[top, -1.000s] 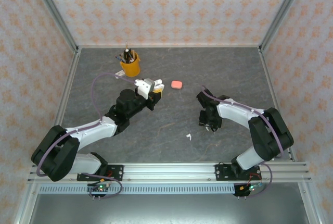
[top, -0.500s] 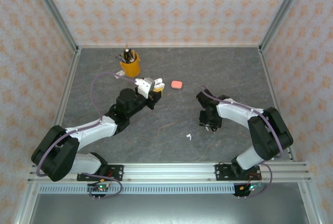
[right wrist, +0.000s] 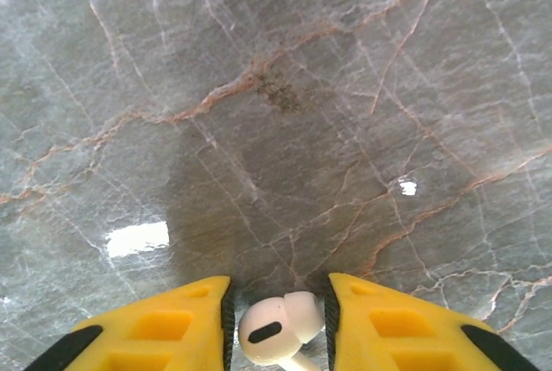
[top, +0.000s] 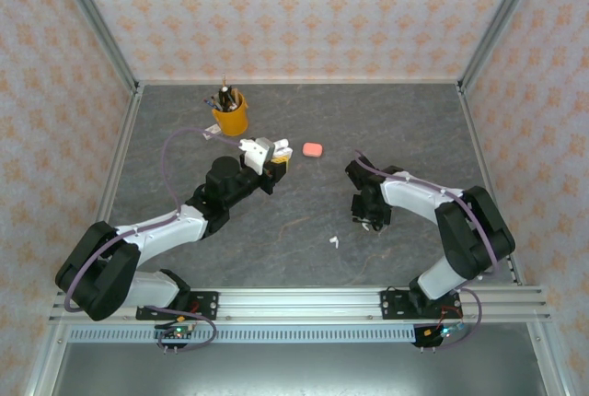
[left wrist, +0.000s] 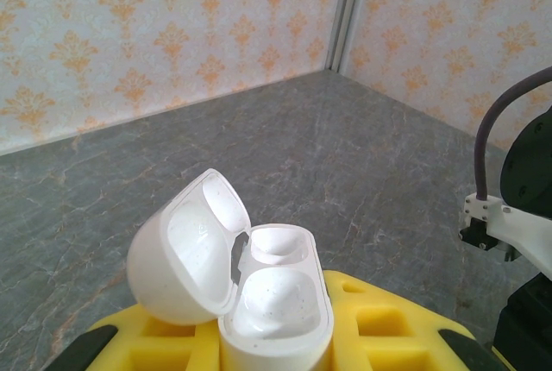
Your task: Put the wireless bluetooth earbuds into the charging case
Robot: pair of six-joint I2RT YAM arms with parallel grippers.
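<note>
Veined grey tabletop (right wrist: 285, 86), glossy white stemmed earbud (right wrist: 274, 330), rounded hinged case (left wrist: 259, 293)

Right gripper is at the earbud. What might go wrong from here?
1. The white earbud lies near the very tips of the right gripper; a shallow pinch may squirt it out.
2. The open charging case in the left gripper has two empty sockets; a tilted earbud may miss them.

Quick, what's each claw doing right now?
Left gripper: shut on the open white charging case.
Right gripper: around a white earbud; whether it grips cannot be told.
</note>
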